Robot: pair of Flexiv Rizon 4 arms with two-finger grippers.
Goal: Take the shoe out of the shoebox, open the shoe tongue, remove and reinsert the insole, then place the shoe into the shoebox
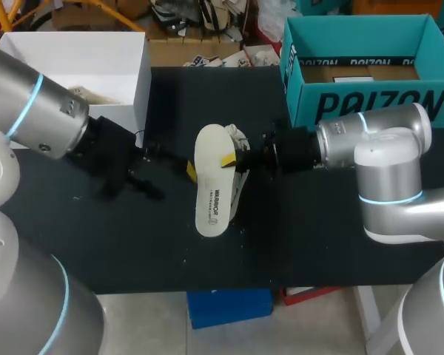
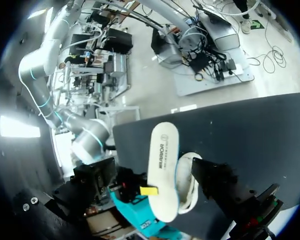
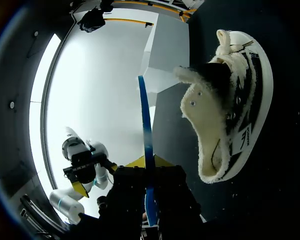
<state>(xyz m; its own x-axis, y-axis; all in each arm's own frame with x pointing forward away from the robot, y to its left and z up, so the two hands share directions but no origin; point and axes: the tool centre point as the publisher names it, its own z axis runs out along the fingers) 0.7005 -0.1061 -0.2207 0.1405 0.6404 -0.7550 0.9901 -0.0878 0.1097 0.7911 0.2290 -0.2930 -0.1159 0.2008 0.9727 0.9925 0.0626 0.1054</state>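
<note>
As seen from above, the shoe (image 1: 239, 139) was already out of its box. It stood upright on its sole near the middle of the desk (image 1: 318, 237), well apart from the white box (image 1: 74, 59) at the far left and the teal box (image 1: 370, 66) at the far right. The insole (image 1: 211, 185) stood clear of the shoe, just to its left, printed face toward the camera. The right tool (image 1: 229, 159) gripped it by one edge. The left tool (image 1: 183, 168) sat just left of the insole; it was open.

From the left wrist, the insole (image 2: 162, 165) rose upright in front of the shoe (image 2: 189, 186).

From the right wrist, the insole (image 3: 145, 130) showed edge-on as a thin blue strip pinched between that tool's yellow tips. Beside it the shoe (image 3: 230, 100) gaped wide at the mouth, its tongue seemingly folded back.

By my judgement, taking the shoe out, opening the tongue and removing the insole were done. Putting the insole back and returning the shoe to a box were left.
</note>
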